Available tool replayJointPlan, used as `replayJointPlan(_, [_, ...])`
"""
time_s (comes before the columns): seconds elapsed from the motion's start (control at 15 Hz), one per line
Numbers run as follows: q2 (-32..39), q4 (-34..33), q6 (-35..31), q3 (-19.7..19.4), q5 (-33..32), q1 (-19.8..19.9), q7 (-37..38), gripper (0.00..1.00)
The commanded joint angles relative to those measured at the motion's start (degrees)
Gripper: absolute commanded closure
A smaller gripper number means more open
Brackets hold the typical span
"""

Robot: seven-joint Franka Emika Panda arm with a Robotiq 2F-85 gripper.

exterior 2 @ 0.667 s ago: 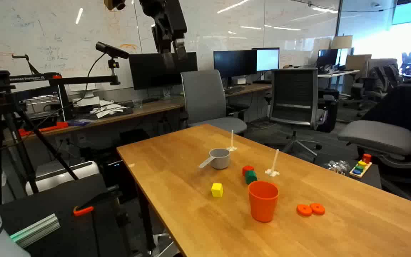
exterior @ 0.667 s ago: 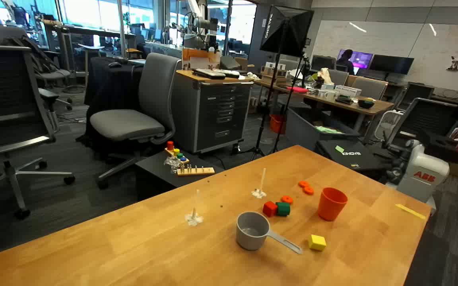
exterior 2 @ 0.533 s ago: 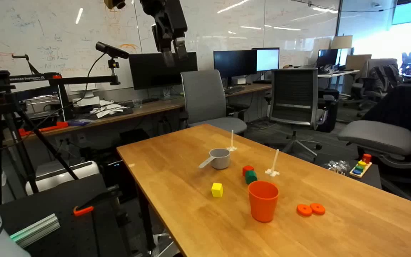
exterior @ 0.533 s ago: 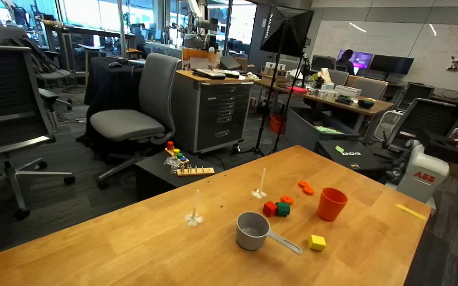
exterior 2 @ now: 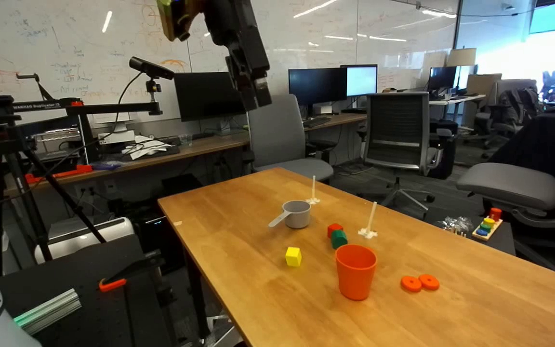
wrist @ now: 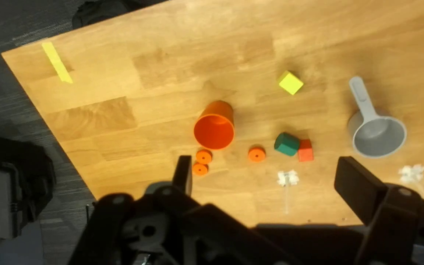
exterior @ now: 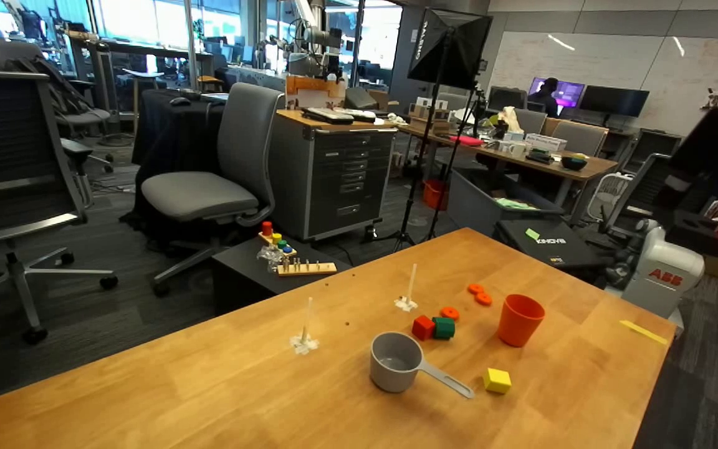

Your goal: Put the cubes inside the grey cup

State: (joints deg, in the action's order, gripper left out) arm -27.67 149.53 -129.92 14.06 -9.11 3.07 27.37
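Red "ABB" can be read on the white robot arm (exterior: pixel 663 274) just beside the table (exterior: pixel 209 386) in an exterior view, plus "KINOVA" on the black case (exterior: pixel 547 244) past the table's edge. "WANHAO Duplicator i3" can be made out on a black bar (exterior 2: pixel 46 104) well left of the table in an exterior view. Lettering on the softbox (exterior: pixel 449 50) and whiteboard (exterior 2: pixel 316 26) behind the table is too fuzzy to be read.

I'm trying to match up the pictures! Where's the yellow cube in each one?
In an exterior view: the yellow cube is low, right of the middle, to the right of the grey cup.
In an exterior view: the yellow cube is below the middle, lower than the grey cup.
Wrist view: the yellow cube is high, right of the middle, left of the grey cup.
Shared landmark: the grey cup.
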Motion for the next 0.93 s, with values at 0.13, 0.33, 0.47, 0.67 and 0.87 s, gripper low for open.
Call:
replayJointPlan(0.13, [19.23, -5.74, -15.52, 3.57, -15.67, 13.93, 20.67, 0.00])
replayJointPlan(0.33, [28.05, -13.33, -10.52, 0.13, -24.95, 11.78, 31.89, 0.00])
replayJointPlan(0.47, [25.05, -9.03, -13.14, -4.23, -22.42, 8.70, 27.49, 0.00])
replayJointPlan(0.67, [28.53, -12.16, -12.60, -5.14, -23.15, 7.18, 29.52, 0.00])
replayJointPlan(0.87, [34.07, -14.18, -15.32, -8.17, -20.88, 3.96, 29.88, 0.00])
